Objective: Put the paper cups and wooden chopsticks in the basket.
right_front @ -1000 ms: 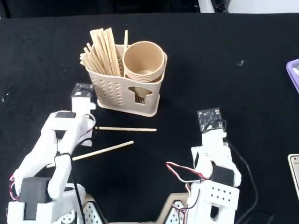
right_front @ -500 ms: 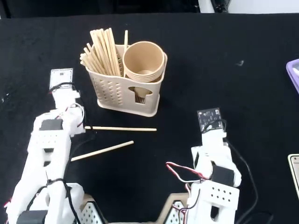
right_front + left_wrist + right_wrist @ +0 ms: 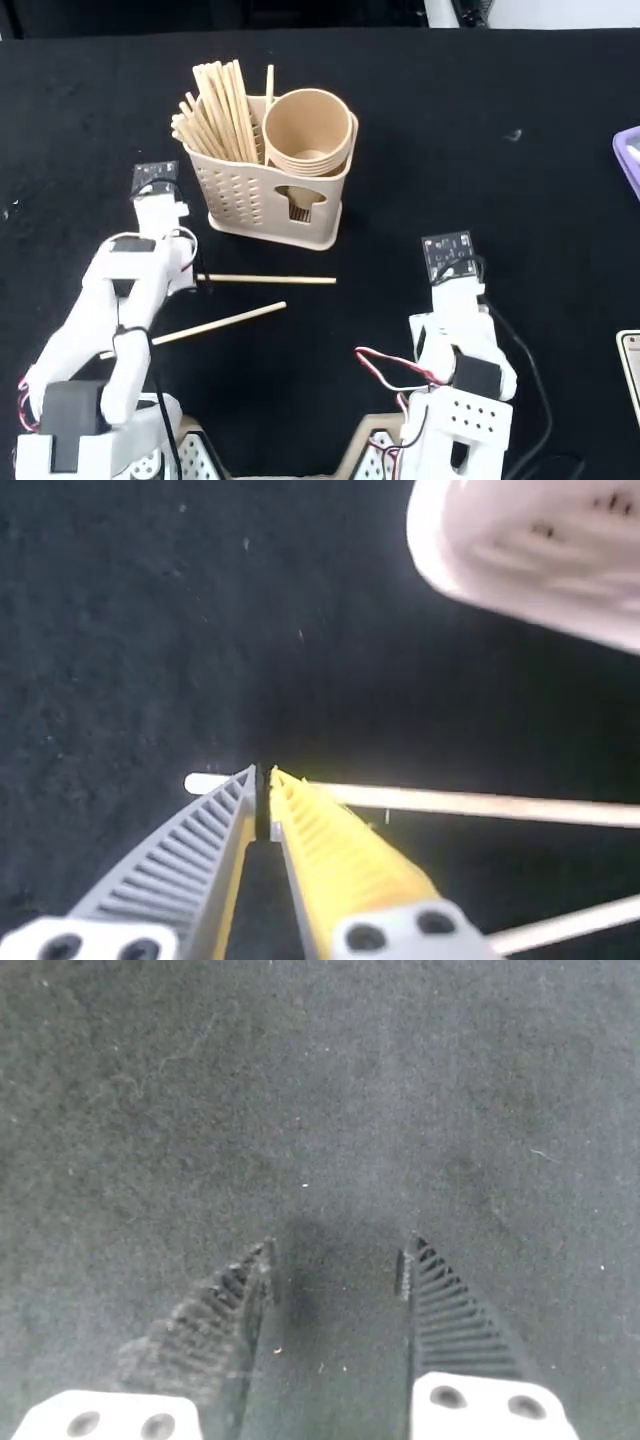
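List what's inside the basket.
The basket holds a bundle of wooden chopsticks beside a stack of paper cups. Their lower parts and the basket's floor are hidden by its walls.

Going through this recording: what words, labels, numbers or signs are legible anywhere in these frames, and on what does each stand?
No text can be read.
The basket, the paper cups and the chopsticks carry no visible print.
The left arm's wrist board and the right arm's wrist board bear tiny pale marks, too small to read.
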`<act>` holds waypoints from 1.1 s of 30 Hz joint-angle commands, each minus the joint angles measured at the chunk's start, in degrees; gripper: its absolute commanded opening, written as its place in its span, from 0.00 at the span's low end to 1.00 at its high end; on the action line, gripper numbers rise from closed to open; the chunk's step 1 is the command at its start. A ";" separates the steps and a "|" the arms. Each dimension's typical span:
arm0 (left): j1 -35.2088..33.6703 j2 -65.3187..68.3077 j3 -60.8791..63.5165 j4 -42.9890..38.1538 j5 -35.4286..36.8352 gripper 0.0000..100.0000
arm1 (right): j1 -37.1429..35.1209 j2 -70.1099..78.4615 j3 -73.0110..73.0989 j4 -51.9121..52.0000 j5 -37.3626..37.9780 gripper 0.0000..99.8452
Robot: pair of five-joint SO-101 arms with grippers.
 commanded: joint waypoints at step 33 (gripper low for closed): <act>2.77 5.80 -8.40 10.90 -3.16 0.03 | 0.97 0.04 -0.31 -1.05 0.26 0.20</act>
